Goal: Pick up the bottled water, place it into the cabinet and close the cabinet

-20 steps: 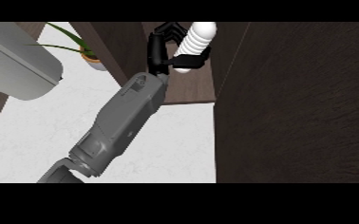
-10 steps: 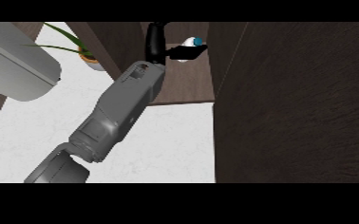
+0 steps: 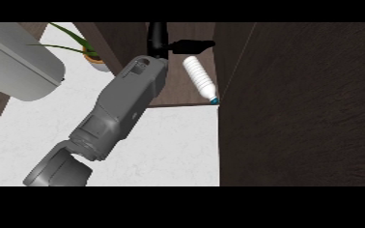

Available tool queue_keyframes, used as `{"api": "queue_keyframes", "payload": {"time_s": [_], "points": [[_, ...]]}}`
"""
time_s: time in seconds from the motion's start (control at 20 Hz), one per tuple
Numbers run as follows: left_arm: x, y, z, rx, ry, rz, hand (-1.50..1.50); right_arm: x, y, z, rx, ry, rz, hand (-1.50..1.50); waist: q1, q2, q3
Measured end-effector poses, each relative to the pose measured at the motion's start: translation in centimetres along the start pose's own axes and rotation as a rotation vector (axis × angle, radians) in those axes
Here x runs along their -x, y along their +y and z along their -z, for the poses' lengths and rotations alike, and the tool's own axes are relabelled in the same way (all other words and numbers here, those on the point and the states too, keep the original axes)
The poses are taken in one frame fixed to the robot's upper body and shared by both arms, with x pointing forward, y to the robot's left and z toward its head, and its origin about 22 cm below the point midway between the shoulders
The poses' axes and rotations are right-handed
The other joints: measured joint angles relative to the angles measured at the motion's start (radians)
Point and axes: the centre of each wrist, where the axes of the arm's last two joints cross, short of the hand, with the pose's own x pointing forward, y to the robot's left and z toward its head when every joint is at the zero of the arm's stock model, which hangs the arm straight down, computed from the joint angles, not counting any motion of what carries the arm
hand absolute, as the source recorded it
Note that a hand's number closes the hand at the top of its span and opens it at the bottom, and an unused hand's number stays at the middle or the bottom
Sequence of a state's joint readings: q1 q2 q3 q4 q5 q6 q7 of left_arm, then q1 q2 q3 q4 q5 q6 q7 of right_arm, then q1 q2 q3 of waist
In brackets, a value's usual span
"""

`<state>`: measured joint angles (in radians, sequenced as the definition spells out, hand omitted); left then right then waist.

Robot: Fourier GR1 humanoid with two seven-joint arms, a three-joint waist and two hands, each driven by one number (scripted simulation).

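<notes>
Bottled water now released, lying in cabinet, robot hand partly hidden

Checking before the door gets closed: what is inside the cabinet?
The bottled water lies on its side on the cabinet floor, cap at the front edge. The left hand is inside too, not holding it; its forearm covers the left part.

bottled water lies across cabinet shelf; dark panel walls right

White marbled counter with a potted plant beside a grey appliance.
</notes>
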<state>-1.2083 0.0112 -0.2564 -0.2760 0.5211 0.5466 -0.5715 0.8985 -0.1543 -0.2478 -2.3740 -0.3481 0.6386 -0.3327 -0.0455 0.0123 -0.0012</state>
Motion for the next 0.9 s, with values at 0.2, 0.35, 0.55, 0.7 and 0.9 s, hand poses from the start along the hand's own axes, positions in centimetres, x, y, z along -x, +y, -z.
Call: {"api": "queue_keyframes", "payload": {"time_s": [0.2, 0.35, 0.55, 0.7, 0.9], "points": [[-0.5, -0.5, -0.3, 0.041, -0.031, -0.11, -1.5, 0.0, -0.1, 0.1, -0.002, -0.004, -0.002, -1.5, 0.006, -0.005, 0.0], [-0.7, -0.8, -0.6, 0.081, -0.031, -0.173, -1.5, -0.1, -0.2, 0.2, -0.003, -0.001, -0.007, -1.5, 0.015, -0.009, 0.0], [-0.7, -1.1, -1.7, 0.119, -0.022, -0.224, -1.5, -0.2, 0.0, -0.1, -0.002, 0.015, 0.003, -1.5, 0.024, -0.015, 0.0], [-0.7, -1.2, -2.8, 0.149, -0.017, -0.256, -1.5, 0.1, 0.2, 0.1, 0.005, 0.009, 0.017, -1.5, 0.039, -0.018, 0.0], [-1.0, -1.7, -5.2, 0.181, -0.008, -0.308, -1.5, 0.3, 0.5, 0.5, 0.006, 0.008, 0.031, -1.5, 0.048, -0.021, 0.0]]}}
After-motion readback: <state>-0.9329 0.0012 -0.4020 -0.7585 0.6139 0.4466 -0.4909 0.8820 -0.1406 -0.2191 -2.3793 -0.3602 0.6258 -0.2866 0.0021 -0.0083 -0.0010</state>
